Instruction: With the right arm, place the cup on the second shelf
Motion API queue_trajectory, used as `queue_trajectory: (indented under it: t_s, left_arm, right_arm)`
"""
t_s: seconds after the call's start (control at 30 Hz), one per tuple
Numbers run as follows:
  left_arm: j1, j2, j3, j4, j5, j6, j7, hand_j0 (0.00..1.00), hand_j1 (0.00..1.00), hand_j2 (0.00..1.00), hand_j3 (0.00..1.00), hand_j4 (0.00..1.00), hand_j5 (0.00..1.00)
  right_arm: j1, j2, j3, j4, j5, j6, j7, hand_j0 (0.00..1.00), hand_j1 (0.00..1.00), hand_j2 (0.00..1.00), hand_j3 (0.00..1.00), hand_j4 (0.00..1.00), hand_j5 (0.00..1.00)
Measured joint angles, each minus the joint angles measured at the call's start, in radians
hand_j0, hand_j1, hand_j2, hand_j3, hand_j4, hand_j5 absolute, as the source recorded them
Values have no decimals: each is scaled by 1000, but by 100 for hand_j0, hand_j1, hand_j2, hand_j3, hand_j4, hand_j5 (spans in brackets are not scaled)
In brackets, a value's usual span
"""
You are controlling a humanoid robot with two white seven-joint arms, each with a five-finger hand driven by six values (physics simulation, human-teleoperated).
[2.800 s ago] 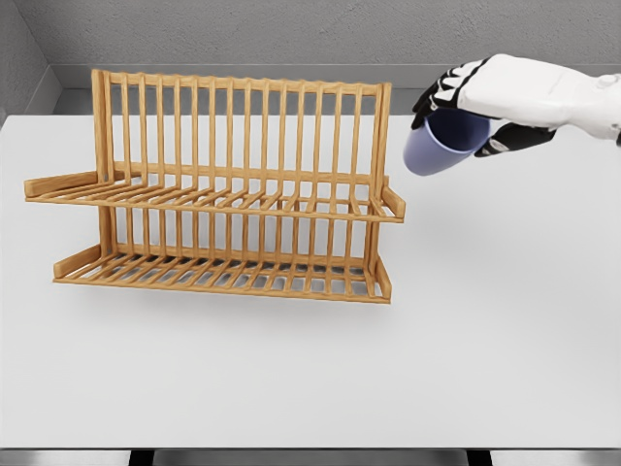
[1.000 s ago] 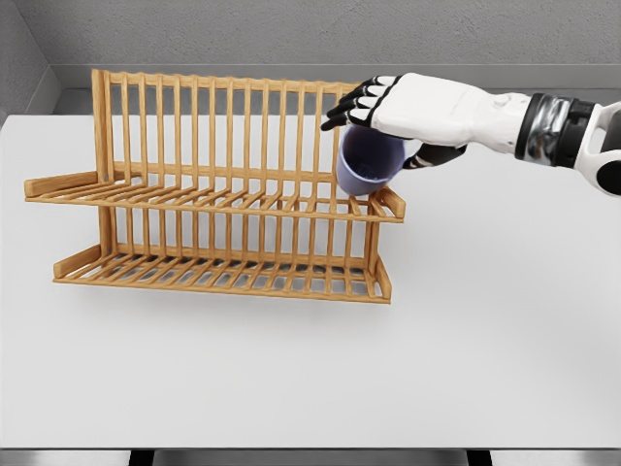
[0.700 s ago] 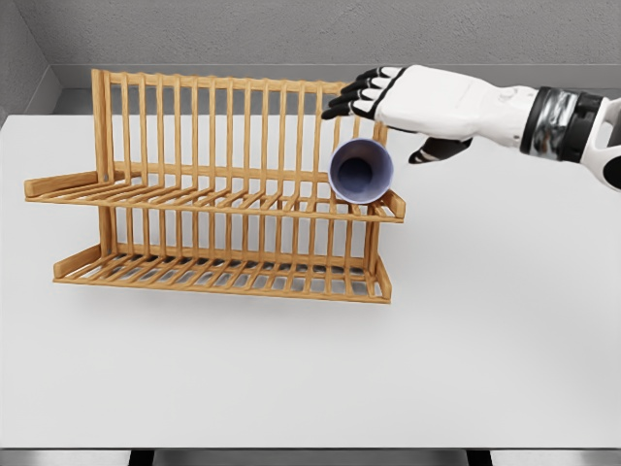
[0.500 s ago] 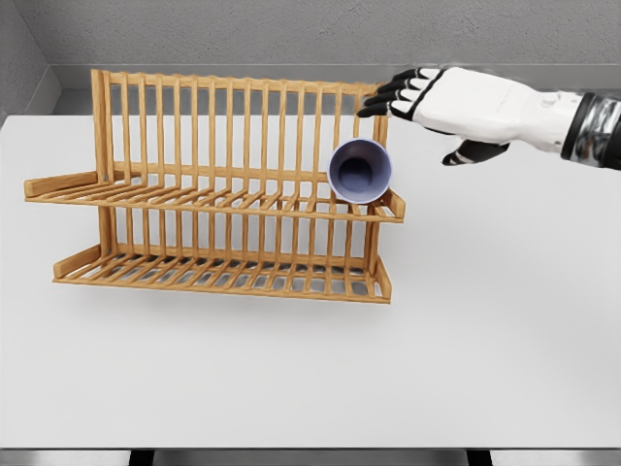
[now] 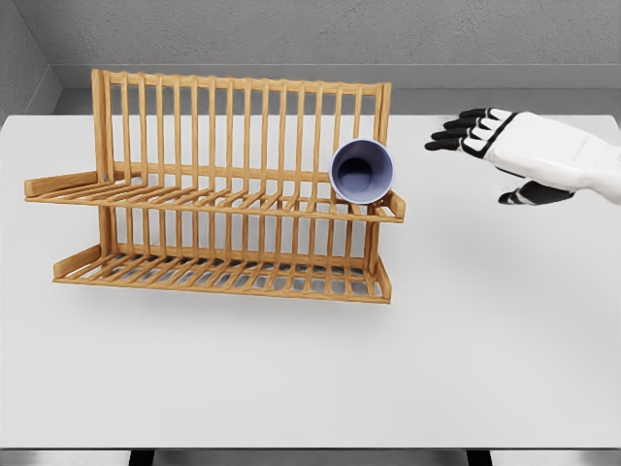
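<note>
**Colours on the table**

The cup [image 5: 361, 172] is lavender-blue, its inside a darker violet in shadow. The rack [image 5: 218, 189] is warm honey-orange wood with evenly spaced slats that make a striped pattern. The table [image 5: 310, 379] is plain white. The right hand [image 5: 514, 150] is white with black fingers [image 5: 448, 136]. The far wall [image 5: 310, 29] is mottled grey.

1. One wooden dish rack [image 5: 223, 184], with two slatted shelves: one upper shelf [image 5: 146, 197] and one lower shelf [image 5: 194, 274].
2. One blue cup [image 5: 362, 172], lying on its side at the right end of the upper shelf, its mouth toward the camera.
3. One robot hand in view, the right hand [image 5: 519, 150], empty, fingers spread.
4. One white table [image 5: 485, 330] carrying the rack.
</note>
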Motion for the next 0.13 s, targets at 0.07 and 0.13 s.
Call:
queue_trajectory:
  t_s: [0.07,0.13]
  left_arm:
    - [0,0,0,0,0,0,0,100,100,100,100,100,100]
    - [0,0,0,0,0,0,0,100,100,100,100,100,100]
  right_arm:
    - [0,3,-24,0,0,-5,0,100,100,100,100,100,100]
    - [3,5,-37,0,0,-8,0,100,100,100,100,100,100]
